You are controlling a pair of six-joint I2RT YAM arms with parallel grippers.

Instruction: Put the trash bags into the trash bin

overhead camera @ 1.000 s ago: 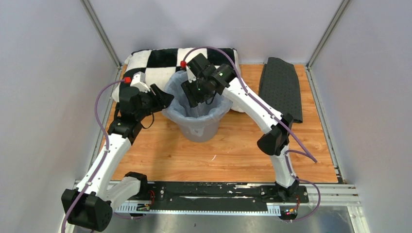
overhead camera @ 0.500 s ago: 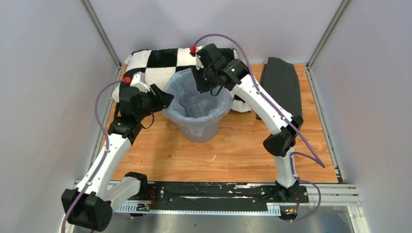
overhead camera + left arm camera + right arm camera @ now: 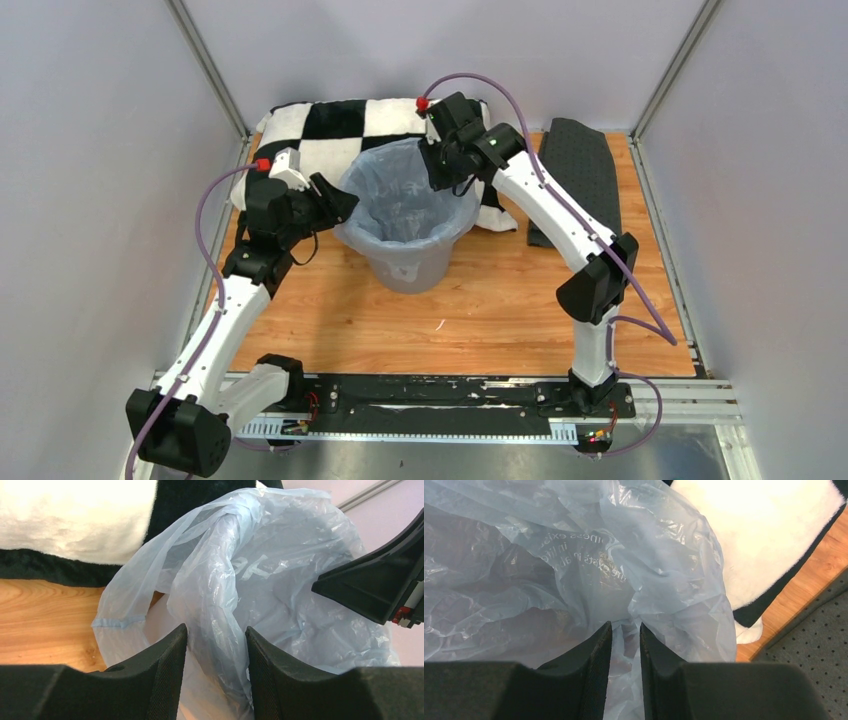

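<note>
Nearest me, the bare wood of the table (image 3: 480,320) lies open between the arm bases and the trash bin (image 3: 405,268), so both elbows have room to swing there. The trash bag (image 3: 400,200) sits inside the bin as a liner, its mouth billowing above the rim.

The left gripper (image 3: 216,635) is at the bin's left edge, its jaws part open around a bunched fold of the film. I cannot tell whether the rim is in there too. I judge it is placed to anchor that side so the bag cannot slide round.

Farther back, the right gripper (image 3: 625,628) nips a thin fold at the far right of the mouth, jaws nearly together, probably to draw the film out over the edge.

Room is tight beyond that. The checkered pillow (image 3: 320,125) crowds close behind the bin, and the dark mat (image 3: 580,170) lies near on the right, so any outward pull there needs care.
</note>
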